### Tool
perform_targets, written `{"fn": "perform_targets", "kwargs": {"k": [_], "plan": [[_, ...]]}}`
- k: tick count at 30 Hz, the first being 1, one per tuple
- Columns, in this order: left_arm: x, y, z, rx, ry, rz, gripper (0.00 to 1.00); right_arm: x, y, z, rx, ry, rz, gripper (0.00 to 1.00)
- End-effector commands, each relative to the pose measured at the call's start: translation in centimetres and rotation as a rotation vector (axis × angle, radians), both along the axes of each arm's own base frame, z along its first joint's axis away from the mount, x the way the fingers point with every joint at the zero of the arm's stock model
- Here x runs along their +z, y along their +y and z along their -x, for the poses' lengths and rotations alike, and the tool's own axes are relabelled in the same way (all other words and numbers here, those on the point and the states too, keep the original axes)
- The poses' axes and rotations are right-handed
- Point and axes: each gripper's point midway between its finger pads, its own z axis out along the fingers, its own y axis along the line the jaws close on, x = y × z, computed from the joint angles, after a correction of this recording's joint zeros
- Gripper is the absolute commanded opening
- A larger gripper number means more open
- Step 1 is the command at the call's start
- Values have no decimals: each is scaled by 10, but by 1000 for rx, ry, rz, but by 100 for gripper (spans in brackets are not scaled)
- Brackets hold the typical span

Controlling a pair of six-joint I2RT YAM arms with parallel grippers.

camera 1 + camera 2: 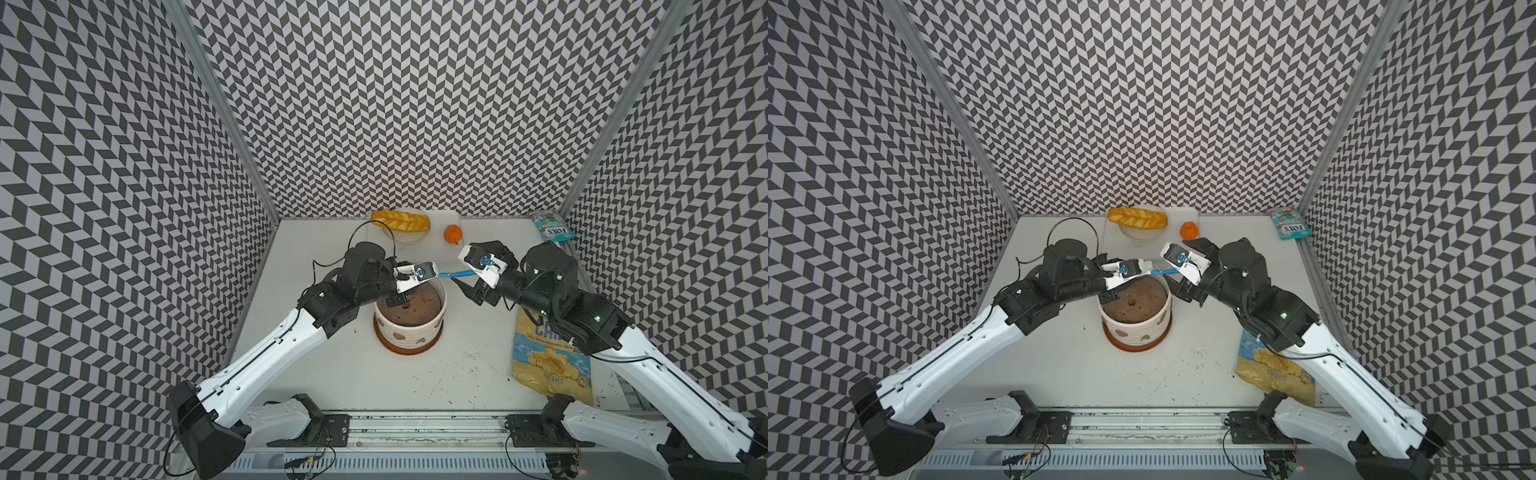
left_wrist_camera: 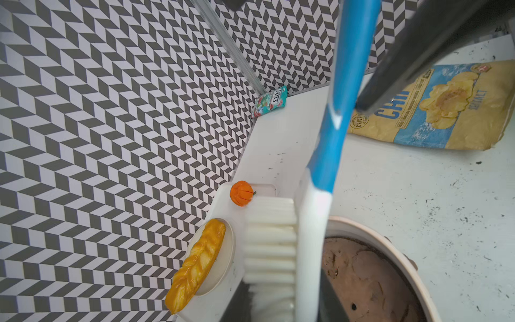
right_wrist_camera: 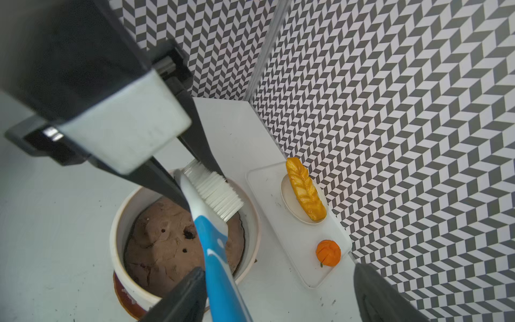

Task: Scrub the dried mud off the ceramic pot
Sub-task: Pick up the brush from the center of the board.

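Note:
The ceramic pot (image 1: 409,328) (image 1: 1133,328) is white and ribbed, stands on a brown saucer (image 1: 407,351) and is filled with brown soil. Dried mud (image 1: 399,337) (image 1: 1122,332) shows as small brown blotches on its near wall. My left gripper (image 1: 436,274) (image 2: 281,304) hovers over the pot's far rim, shut on the white bristled head of a blue-handled brush (image 1: 457,273) (image 3: 214,245). My right gripper (image 1: 463,264) (image 3: 278,267) is open at the handle's end. The handle lies against one finger and the other finger stands far from it.
A white tray (image 1: 440,245) at the back holds a plate with a bread loaf (image 1: 401,221) and a small orange fruit (image 1: 453,233). A candy packet (image 1: 552,226) lies in the back right corner. A chips bag (image 1: 548,357) lies under my right arm. Dark crumbs dot the table.

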Motion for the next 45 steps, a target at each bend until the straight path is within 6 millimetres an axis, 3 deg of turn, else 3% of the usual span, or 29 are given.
{"fn": "perform_targets", "kwargs": {"k": [1, 11, 28, 36, 45], "plan": [[13, 6, 2, -21, -75, -39, 22, 13, 5, 7, 78, -55, 46, 83], [14, 9, 6, -28, -92, -52, 24, -8, 6, 10, 98, 13, 121, 75], [25, 6, 15, -66, -77, -16, 24, -16, 15, 29, 200, 58, 79, 51], [23, 7, 22, -92, -52, -30, 25, -30, 11, 30, 184, 95, 100, 47], [14, 9, 21, -88, -25, -63, 25, -15, 14, 43, 241, 81, 41, 44]]}}
